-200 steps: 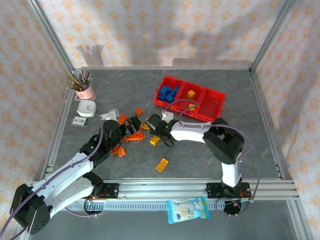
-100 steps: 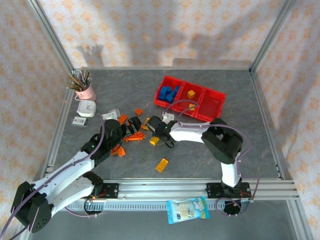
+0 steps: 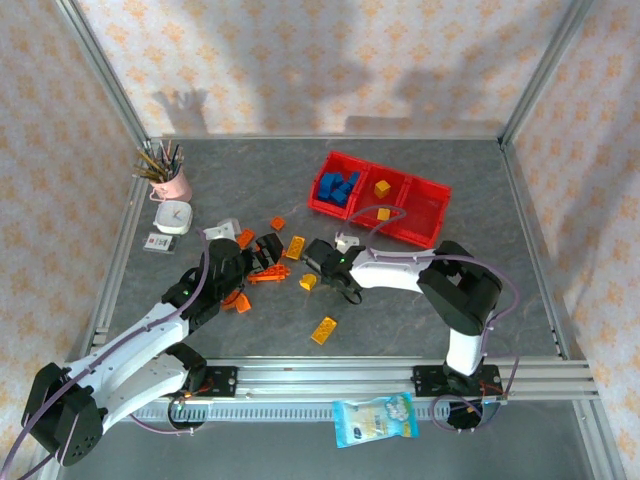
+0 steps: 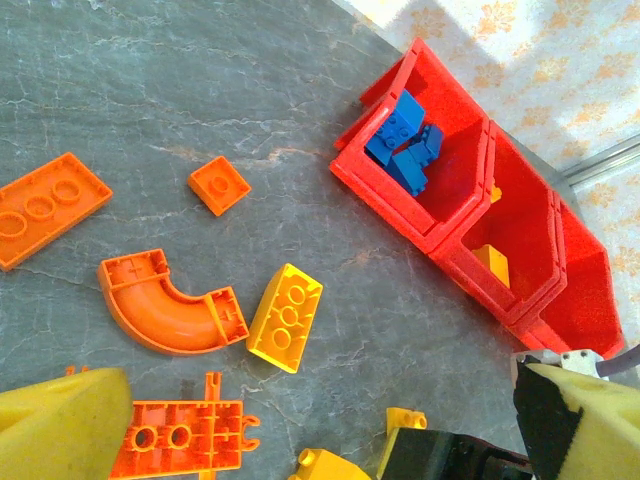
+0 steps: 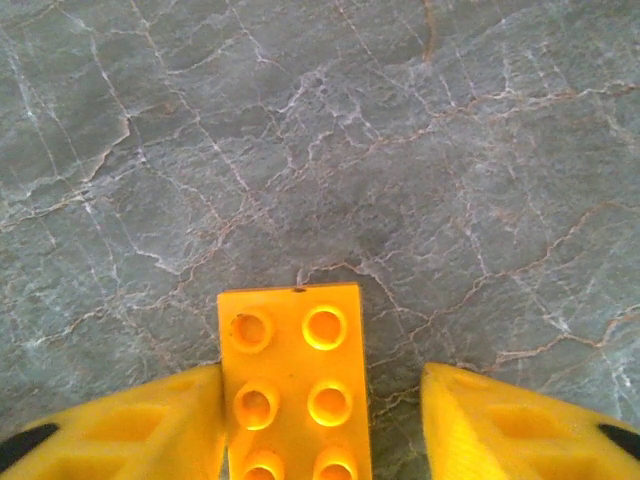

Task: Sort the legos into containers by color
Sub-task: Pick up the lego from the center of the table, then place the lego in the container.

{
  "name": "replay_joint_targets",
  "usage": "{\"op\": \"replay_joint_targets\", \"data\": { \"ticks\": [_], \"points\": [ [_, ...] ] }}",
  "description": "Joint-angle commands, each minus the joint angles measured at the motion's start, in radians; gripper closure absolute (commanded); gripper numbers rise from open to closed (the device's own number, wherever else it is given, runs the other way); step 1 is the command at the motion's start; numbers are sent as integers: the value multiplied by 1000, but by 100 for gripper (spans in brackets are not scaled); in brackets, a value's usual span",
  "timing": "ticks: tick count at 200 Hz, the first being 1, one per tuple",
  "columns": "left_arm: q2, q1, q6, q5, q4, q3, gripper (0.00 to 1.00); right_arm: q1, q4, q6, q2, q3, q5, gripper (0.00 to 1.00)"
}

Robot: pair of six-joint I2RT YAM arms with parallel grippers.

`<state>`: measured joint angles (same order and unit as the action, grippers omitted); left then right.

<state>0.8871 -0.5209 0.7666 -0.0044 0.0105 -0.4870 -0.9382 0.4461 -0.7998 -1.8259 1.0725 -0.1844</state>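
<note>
The red containers (image 3: 400, 210) stand at the back right, with blue legos (image 3: 338, 187) in the left bin and two yellow ones (image 3: 382, 187) in the middle bin. Orange and yellow legos lie scattered mid-table. In the right wrist view a yellow lego (image 5: 295, 385) lies on the table between the spread fingers of my right gripper (image 5: 320, 400); the left finger touches it and the right finger stands apart. My left gripper (image 4: 320, 430) is open over an orange plate (image 4: 185, 438), with an orange arch (image 4: 165, 310) and a yellow brick (image 4: 286, 317) just ahead.
A pink cup of brushes (image 3: 172, 180) and a small white box (image 3: 172, 216) stand at the back left. A yellow lego (image 3: 324, 330) lies alone toward the near edge. A snack bag (image 3: 375, 420) rests past the front rail. The two grippers sit close together.
My right arm has drawn back toward the right and a little nearer, uncovering a yellow brick beside the orange pile. The left arm has barely moved.
</note>
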Motion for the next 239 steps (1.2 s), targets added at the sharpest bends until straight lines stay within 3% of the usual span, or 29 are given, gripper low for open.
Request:
{"op": "replay_joint_targets", "data": {
  "ticks": [1, 35, 96, 153, 239],
  "points": [
    [4, 12, 13, 12, -31, 1, 1, -11, 40, 11, -7, -7, 3, 55],
    [6, 13, 10, 12, -32, -4, 1, -12, 2, 51, -3, -5, 34, 65],
    [55, 13, -12, 58, -49, -48, 1, 30, 8, 123, 83, 14, -11, 70],
    [176, 15, -68, 108, -63, -153, 1, 198, 14, 290, 132, 120, -94, 71],
    [359, 24, -93, 145, -149, -280, 1, 478, -46, 446, -116, 448, -55, 70]
  ]
}}
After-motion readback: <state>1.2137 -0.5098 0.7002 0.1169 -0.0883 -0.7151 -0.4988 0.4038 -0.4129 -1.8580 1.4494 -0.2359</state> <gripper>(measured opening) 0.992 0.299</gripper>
